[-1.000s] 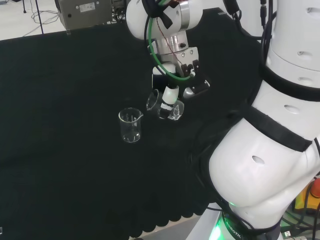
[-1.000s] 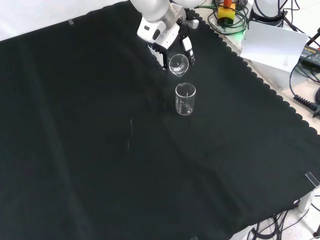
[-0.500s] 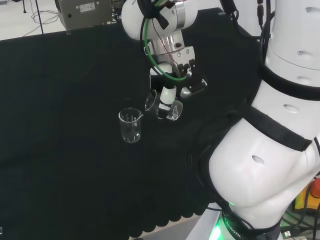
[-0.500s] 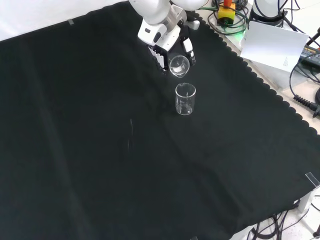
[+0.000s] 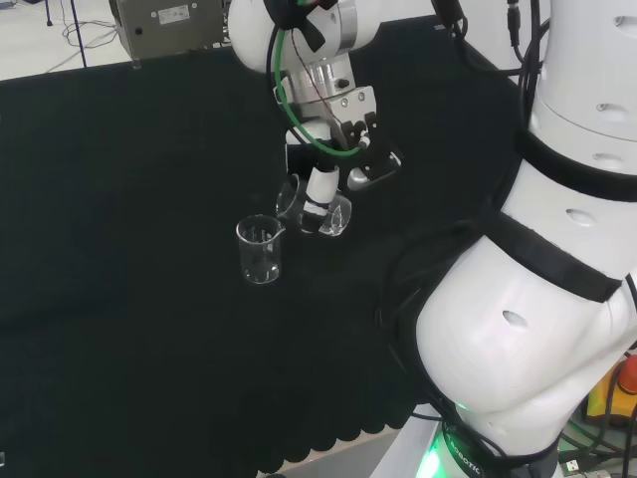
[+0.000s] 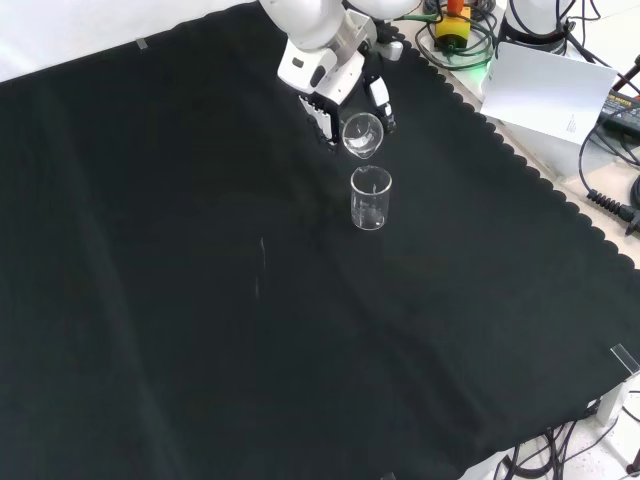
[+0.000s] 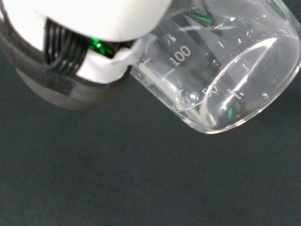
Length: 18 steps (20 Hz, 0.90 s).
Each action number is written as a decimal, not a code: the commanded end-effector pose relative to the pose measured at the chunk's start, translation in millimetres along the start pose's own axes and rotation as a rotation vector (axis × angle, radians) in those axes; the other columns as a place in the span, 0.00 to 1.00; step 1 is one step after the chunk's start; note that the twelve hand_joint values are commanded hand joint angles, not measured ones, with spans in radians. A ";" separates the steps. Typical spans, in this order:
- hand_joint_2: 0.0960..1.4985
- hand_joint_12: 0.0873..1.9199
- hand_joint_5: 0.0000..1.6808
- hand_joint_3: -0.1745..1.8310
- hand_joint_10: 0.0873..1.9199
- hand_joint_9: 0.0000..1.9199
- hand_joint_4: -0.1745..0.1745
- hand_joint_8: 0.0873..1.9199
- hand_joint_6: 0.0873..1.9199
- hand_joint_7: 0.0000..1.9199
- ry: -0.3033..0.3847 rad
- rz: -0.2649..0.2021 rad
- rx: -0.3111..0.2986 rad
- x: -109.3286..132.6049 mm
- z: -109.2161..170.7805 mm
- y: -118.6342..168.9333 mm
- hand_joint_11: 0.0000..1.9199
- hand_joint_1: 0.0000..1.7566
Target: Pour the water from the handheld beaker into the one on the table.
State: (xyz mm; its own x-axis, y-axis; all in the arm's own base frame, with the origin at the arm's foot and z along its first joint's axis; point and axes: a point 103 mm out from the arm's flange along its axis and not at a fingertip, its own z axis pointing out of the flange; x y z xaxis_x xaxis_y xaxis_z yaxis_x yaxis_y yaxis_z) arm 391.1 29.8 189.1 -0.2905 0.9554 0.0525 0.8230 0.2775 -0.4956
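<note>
My hand [image 5: 323, 184] [image 6: 345, 95] is shut on a clear glass beaker [image 5: 317, 209] [image 6: 362, 134] [image 7: 221, 70], held tipped on its side above the cloth. Its mouth points toward a second clear beaker [image 5: 260, 250] [image 6: 370, 198], which stands upright on the black cloth. In the head view the held beaker is just right of and above the standing one; in the front view it hangs directly behind and above it. The wrist view has a finger [image 7: 89, 52] curled against the held beaker's wall, with printed marks on the glass. Whether either beaker holds water I cannot tell.
The black cloth [image 6: 200, 300] covers the bench, with a scalloped edge [image 6: 540, 190] at the right of the front view. Past that edge lie a white card [image 6: 545, 95] and cables. A grey box [image 5: 169, 22] stands beyond the cloth's far side in the head view.
The hand has carried the tipped beaker left in the head view, closer to the standing beaker. The standing beaker has not moved.
</note>
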 end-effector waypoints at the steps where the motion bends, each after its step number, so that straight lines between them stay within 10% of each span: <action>1: 0.41 0.28 0.76 0.39 0.00 0.91 0.00 0.26 0.28 0.70 -0.044 0.008 0.024 12.6 -3.5 4.3 0.72 0.75; 18: 0.41 0.28 0.76 0.40 0.00 0.91 0.00 0.27 0.29 0.70 -0.133 0.063 0.100 26.6 -14.0 9.0 0.71 0.75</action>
State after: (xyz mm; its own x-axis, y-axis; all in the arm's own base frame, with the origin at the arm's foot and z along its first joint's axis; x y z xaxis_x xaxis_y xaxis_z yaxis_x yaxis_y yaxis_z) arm 398.1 55.6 197.8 -0.2978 0.9523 -0.0662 0.8013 0.2117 -0.5596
